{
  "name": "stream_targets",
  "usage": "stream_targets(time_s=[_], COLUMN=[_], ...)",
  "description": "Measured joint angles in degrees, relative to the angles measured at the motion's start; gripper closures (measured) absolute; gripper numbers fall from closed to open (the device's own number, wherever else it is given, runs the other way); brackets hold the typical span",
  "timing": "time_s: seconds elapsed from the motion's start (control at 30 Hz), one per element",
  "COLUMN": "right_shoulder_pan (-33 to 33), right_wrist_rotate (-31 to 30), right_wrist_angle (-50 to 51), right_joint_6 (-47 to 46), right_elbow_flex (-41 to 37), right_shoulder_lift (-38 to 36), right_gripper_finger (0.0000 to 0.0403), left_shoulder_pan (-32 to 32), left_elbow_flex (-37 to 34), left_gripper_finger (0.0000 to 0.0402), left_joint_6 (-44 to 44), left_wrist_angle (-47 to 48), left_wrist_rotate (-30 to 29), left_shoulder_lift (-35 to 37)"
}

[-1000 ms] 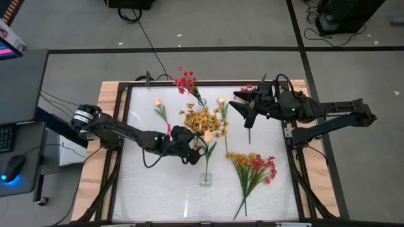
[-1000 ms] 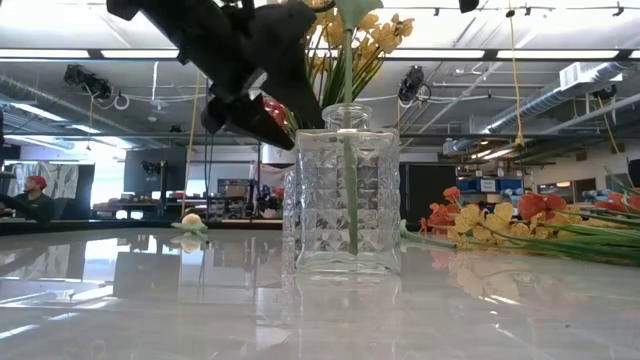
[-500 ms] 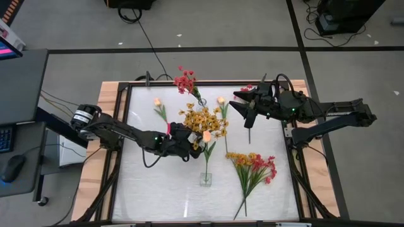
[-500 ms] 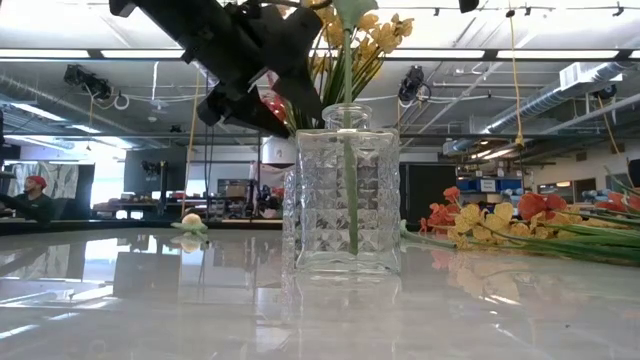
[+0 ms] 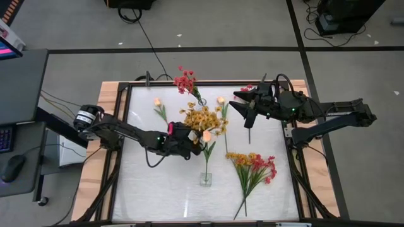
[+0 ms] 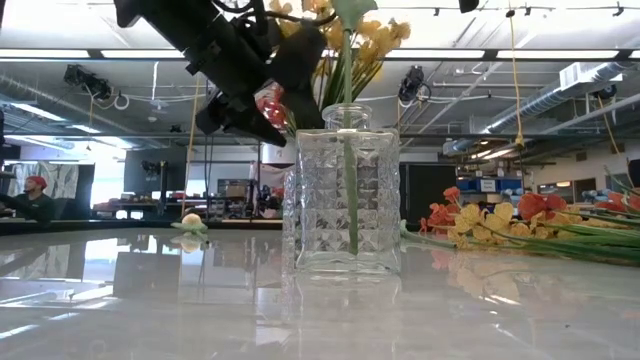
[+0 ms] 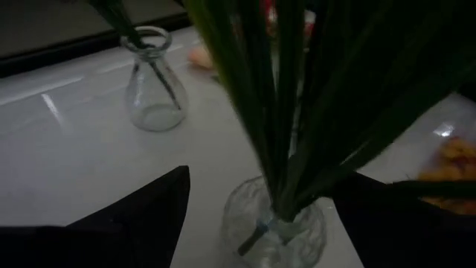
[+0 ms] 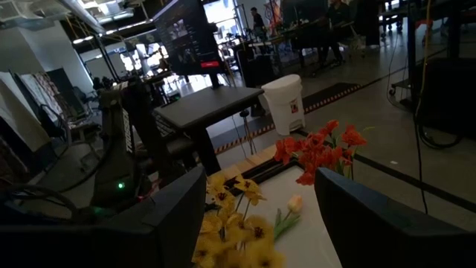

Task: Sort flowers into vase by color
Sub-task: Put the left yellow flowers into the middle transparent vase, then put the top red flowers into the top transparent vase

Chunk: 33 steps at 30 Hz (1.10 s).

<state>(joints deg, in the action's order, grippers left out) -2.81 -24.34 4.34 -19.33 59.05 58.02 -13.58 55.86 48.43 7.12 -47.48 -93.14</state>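
Left hand above tabletop centre, fingers spread wide, holding nothing, stems of yellow sprigs between them in wrist view. Square vase holds peach bud, textured vase behind it yellow sprigs. Round vase behind holds red sprig. Mixed red-yellow bunch lies on tabletop right of vase. Two peach buds lie loose at rear. Right hand raised over rear right, open, empty
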Motion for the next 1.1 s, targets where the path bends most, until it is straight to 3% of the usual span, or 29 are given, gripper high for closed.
stream_targets(time_s=[0.3, 0.83, 1.1], right_shoulder_pan=[0.0, 0.0, 0.0], right_wrist_rotate=[0.0, 0.0, 0.0], right_wrist_angle=[0.0, 0.0, 0.0], right_joint_6=[0.0, 0.0, 0.0], right_elbow_flex=[0.0, 0.0, 0.0], right_shoulder_lift=[0.0, 0.0, 0.0], right_gripper_finger=[0.0142, 0.0142, 0.0142], left_shoulder_pan=[0.0, -2.3, -3.1], left_elbow_flex=[0.0, 0.0, 0.0], left_gripper_finger=[0.0074, 0.0074, 0.0074], left_joint_6=[0.0, -0.2, 1.5], left_wrist_angle=[1.2, 1.8, 8.8], left_wrist_rotate=[-1.0, 9.8, 15.7], left_shoulder_lift=[-0.1, 0.0, 1.1])
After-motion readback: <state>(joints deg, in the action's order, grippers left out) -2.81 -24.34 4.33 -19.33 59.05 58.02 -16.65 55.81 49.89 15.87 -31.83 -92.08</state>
